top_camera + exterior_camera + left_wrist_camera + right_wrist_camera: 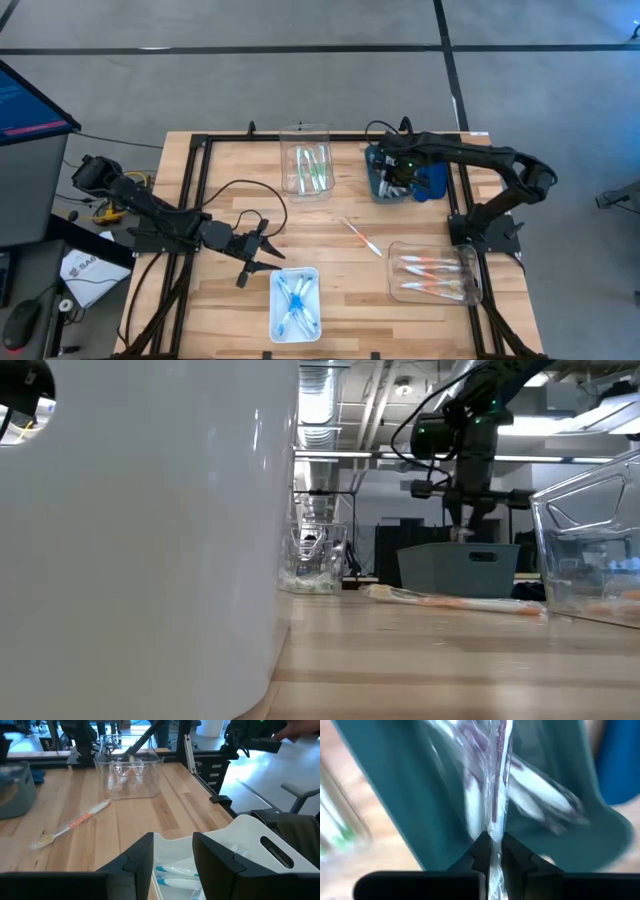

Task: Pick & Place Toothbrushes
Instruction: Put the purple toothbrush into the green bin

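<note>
My right gripper (398, 178) points down over the teal bin (378, 185) at the table's far right and is shut on a clear-wrapped toothbrush (496, 780); more whitish and purple toothbrushes (535, 790) lie in the bin below. My left gripper (262, 252) waits open, level, just left of the white tray (313, 290) that holds blue toothbrushes (294, 303). One orange toothbrush (360, 237) lies flat on the bare wood mid-table. Green ones (312, 165) lie in the far clear box, orange ones (430, 275) in the near right clear box. My right gripper pinches the toothbrush's clear wrapped end (493, 836) between its two fingertips (512, 851). The fingers come from above, pointing down, and the toothbrush runs on in line with them, down toward the bin's inside. Whether its lower end rests in the bin, I cannot tell.
A blue cloth (432, 182) lies right of the bin. Black frame rails (195, 200) run along the table's left, right and far sides. Bare wood lies between the tray and the near right box. A monitor (30, 110) stands off the table's left.
</note>
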